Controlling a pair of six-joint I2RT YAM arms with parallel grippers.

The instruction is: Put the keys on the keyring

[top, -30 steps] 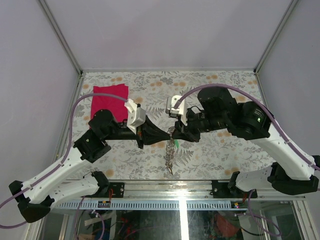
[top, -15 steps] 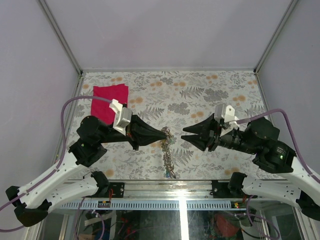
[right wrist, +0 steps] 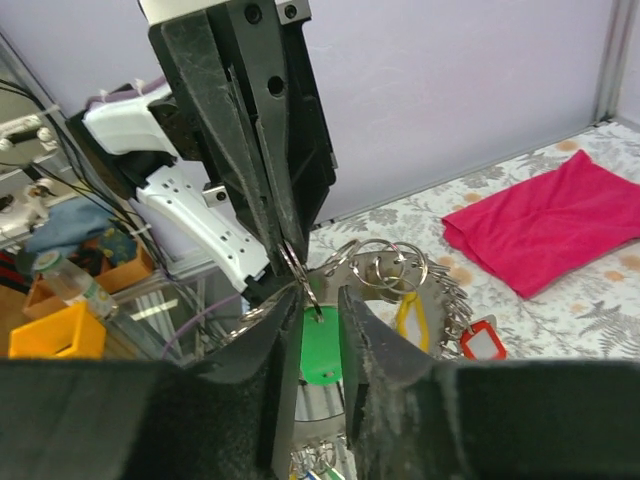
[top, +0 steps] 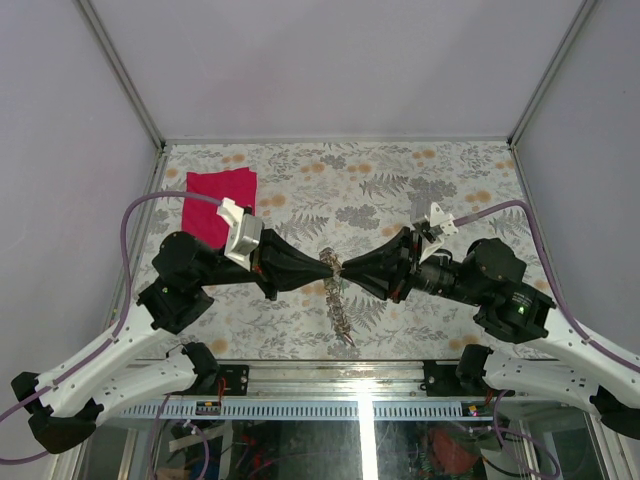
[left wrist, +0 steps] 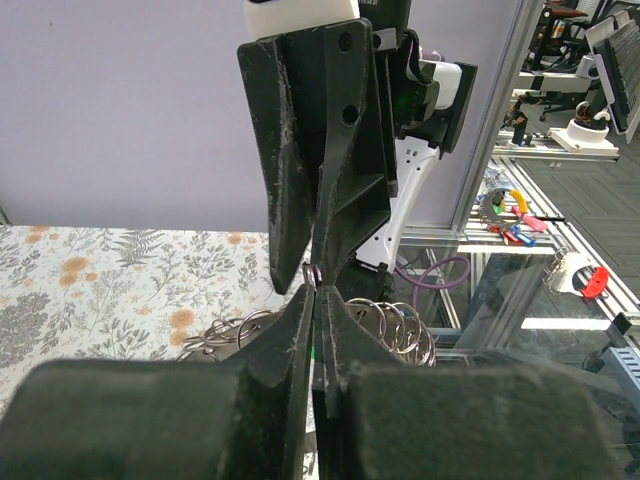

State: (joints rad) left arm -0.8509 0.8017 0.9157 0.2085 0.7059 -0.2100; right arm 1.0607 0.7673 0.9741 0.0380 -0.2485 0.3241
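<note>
My left gripper (top: 328, 267) is shut on a small split ring (right wrist: 296, 265), from which a green key (right wrist: 322, 350) hangs. The grey keyring (right wrist: 437, 300) dangles just behind it, fringed with small rings and carrying a yellow key (right wrist: 411, 326) and a red key (right wrist: 483, 343). In the top view the keyring (top: 340, 312) trails down from where the two gripper tips meet. My right gripper (right wrist: 318, 315) is open, tip to tip with the left, its fingers either side of the green key. In the left wrist view the left gripper (left wrist: 315, 295) pinches the ring (left wrist: 312, 272).
A red cloth (top: 220, 200) lies on the floral table at the back left, behind the left arm. Both arms reach toward the middle of the table above its near half. The table's front rail (top: 340, 375) runs just below the hanging keyring.
The right gripper has swung in from the right and now meets the left gripper's tips. The left arm has barely moved in the last half second.
</note>
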